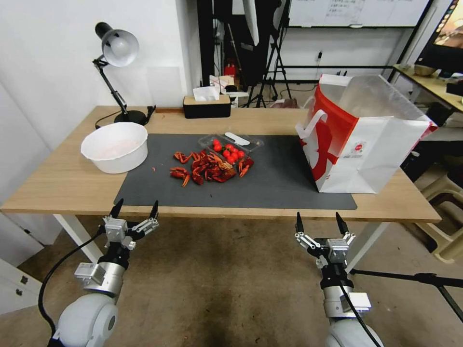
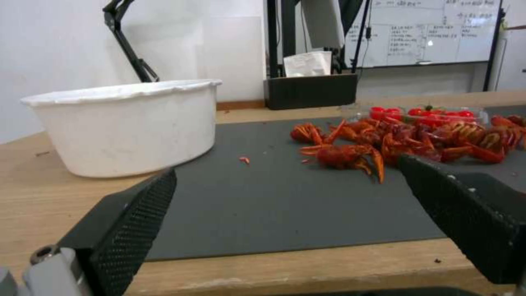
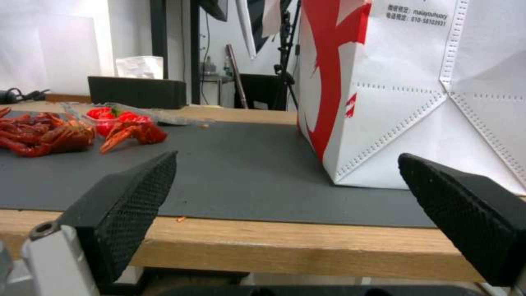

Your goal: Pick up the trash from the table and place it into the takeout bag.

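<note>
On the light-wood table [image 1: 62, 183] lies a dark grey mat [image 1: 279, 183]. Trash on it: a pile of red crayfish shells [image 1: 207, 168] [image 2: 394, 139] [image 3: 44, 133] and behind it a clear plastic tray of red cherry tomatoes [image 1: 231, 147] [image 2: 427, 113] [image 3: 118, 115]. A white round bowl [image 1: 115, 147] [image 2: 123, 123] stands at the mat's left edge. The white-and-red takeout bag [image 1: 366, 140] [image 3: 416, 90] stands open at the right. My left gripper [image 1: 135, 208] [image 2: 286, 166] and right gripper [image 1: 320, 221] [image 3: 287, 156] hover open and empty before the table's near edge.
A black desk lamp [image 1: 115, 48] and a dark tissue box [image 1: 206, 105] stand along the table's far edge. Tripods and a whiteboard fill the room behind. Another desk [image 1: 434, 84] and a stool [image 1: 448, 231] are at the right.
</note>
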### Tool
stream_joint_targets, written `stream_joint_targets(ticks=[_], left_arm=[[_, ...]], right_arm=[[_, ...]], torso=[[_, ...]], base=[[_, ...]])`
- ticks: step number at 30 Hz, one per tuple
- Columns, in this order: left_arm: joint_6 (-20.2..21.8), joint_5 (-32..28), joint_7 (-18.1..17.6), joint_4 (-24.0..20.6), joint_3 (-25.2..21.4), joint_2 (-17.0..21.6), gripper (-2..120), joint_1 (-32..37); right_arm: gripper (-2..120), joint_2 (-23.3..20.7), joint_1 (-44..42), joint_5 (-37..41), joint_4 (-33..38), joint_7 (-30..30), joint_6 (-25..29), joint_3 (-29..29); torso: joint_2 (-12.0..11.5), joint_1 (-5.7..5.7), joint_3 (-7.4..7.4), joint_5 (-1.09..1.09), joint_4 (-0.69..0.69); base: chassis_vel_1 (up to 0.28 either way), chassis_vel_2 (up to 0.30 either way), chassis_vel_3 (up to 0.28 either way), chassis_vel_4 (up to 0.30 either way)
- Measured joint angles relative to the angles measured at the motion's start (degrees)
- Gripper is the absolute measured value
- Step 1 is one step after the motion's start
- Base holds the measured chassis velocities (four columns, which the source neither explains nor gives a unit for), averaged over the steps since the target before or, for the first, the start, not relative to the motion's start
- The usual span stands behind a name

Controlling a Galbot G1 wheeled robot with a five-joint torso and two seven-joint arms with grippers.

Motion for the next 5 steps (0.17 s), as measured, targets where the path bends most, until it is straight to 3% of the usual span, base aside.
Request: stream_joint_targets(ticks=[5], left_arm=[[0.0, 0.0, 0.0, 0.0, 0.0, 0.0, 100, 0.0]], right_arm=[[100, 0.0, 0.0, 0.0, 0.0, 0.0, 0.0, 0.0]], torso=[[0.0, 0.0, 0.0, 0.0, 0.0]], base=[[0.0, 0.0, 0.0, 0.0]])
